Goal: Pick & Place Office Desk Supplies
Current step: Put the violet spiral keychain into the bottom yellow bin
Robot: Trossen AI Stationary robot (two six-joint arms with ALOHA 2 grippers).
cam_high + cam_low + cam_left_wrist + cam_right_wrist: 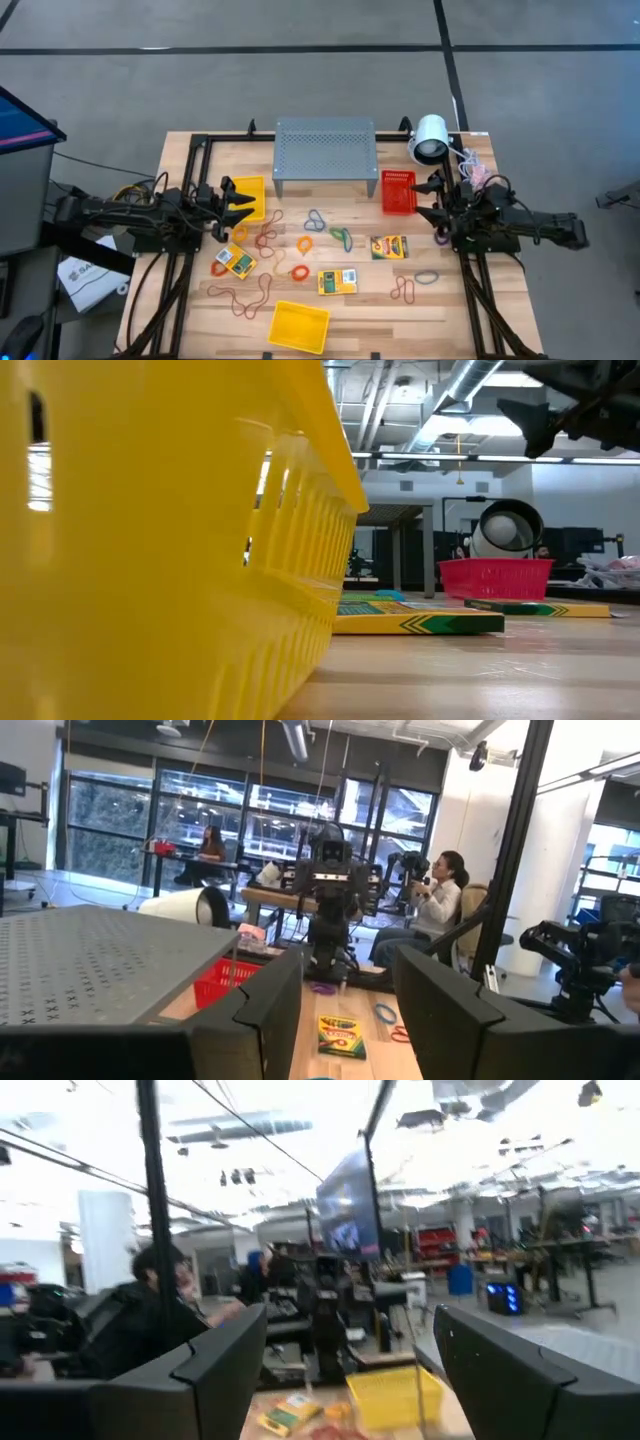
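Note:
Three flat yellow-and-green crayon boxes lie flat on the wooden table. Thin rubber-band loops lie scattered among them: orange, blue, green, red. My left gripper hovers open at the table's left side, beside a yellow basket. It points toward the table's right, nothing between its fingers. My right gripper hovers open at the right side, next to the red basket, pointing left.
A grey perforated stand sits at the far middle, a white lamp at the far right. A second yellow basket stands at the near edge and fills the low view. People sit in the room beyond the table.

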